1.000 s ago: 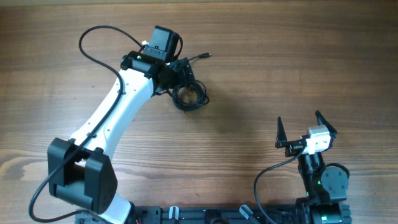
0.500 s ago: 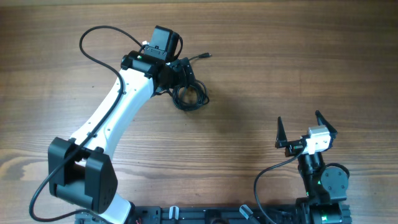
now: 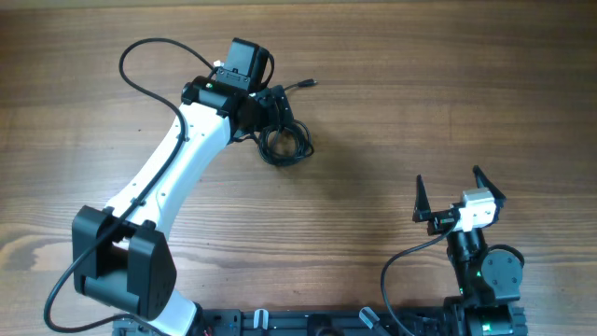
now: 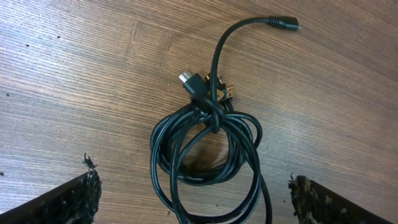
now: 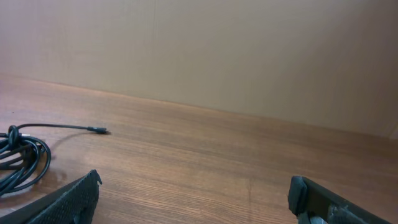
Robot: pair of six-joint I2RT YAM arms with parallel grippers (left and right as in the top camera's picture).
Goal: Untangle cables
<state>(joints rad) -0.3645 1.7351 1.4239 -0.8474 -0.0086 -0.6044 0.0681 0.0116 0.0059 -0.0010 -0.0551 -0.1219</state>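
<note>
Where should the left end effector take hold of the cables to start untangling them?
Probably the free strand arcing from the cables to the lone plug, from straight above. It lies flat and alone on the table, while the coil is cinched by a wrap beside the clustered plugs. The open left end effector straddles the coil, so shift it toward that strand.

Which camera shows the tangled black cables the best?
The left wrist view: the cables fill the middle of the picture, so the loops and plugs show clearly. Overhead shows them as a small dark coil. The right wrist view catches only part at its left edge.
</note>
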